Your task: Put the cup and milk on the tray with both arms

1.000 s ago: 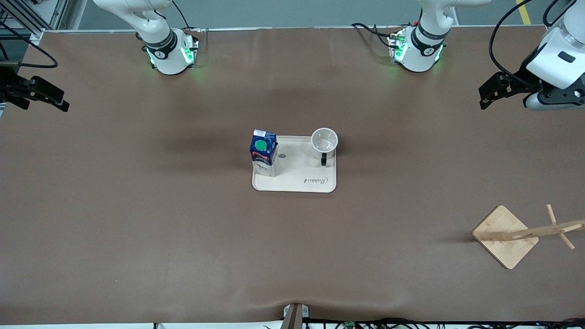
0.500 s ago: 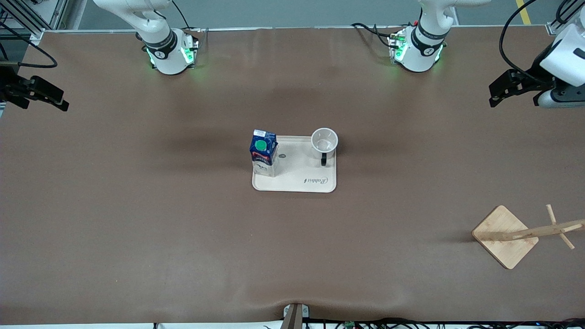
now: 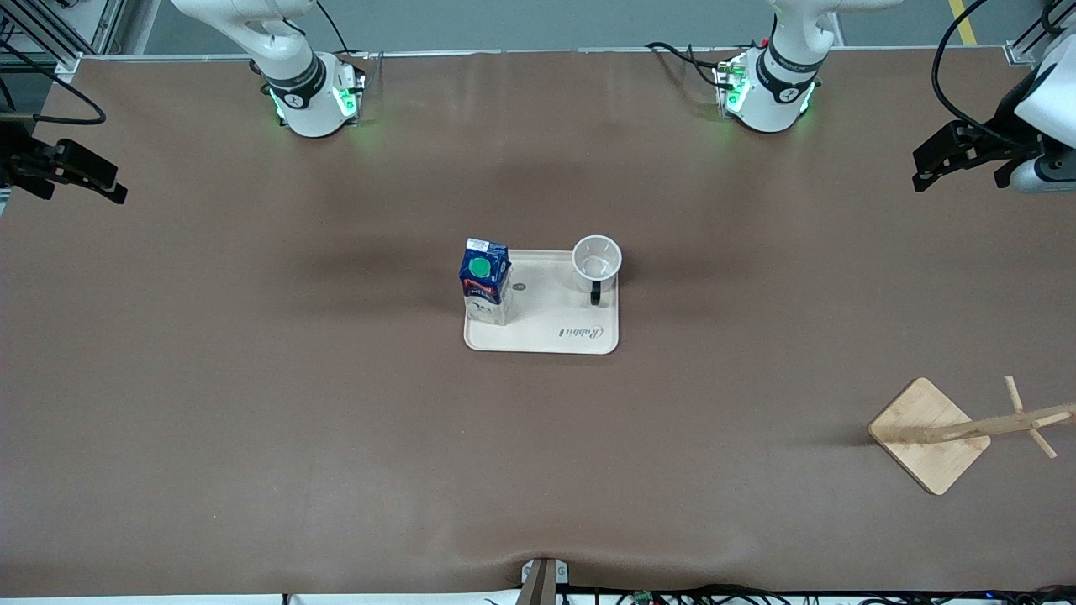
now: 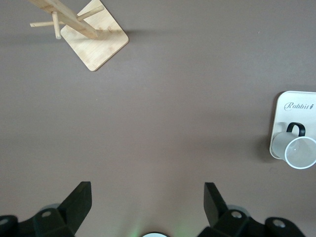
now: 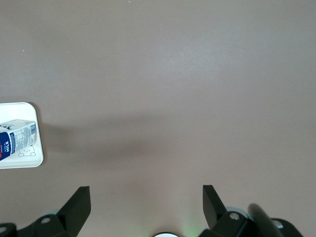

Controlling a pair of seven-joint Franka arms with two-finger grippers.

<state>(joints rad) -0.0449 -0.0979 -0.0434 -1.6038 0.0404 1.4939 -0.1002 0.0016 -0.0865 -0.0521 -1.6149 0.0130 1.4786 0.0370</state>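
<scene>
The cream tray (image 3: 546,332) lies at the table's middle. The blue milk carton (image 3: 485,280) with its green cap stands upright on the tray's corner toward the right arm's end. The white cup (image 3: 597,260) stands upright on the tray's corner toward the left arm's end, its black handle pointing toward the front camera. My left gripper (image 3: 946,157) is open and empty, raised over the table at the left arm's end. My right gripper (image 3: 76,172) is open and empty, raised over the right arm's end. The left wrist view shows the cup (image 4: 299,150) and tray (image 4: 291,106); the right wrist view shows the milk (image 5: 17,136) and tray (image 5: 22,160).
A wooden rack with a square base (image 3: 929,434) and pegged post (image 3: 1009,420) stands near the front camera at the left arm's end; it also shows in the left wrist view (image 4: 96,42). The arm bases (image 3: 315,97) (image 3: 765,92) stand along the table's back edge.
My left gripper has drawn back toward the table's left arm end and a little up. The right arm, cup, milk and tray have not moved.
</scene>
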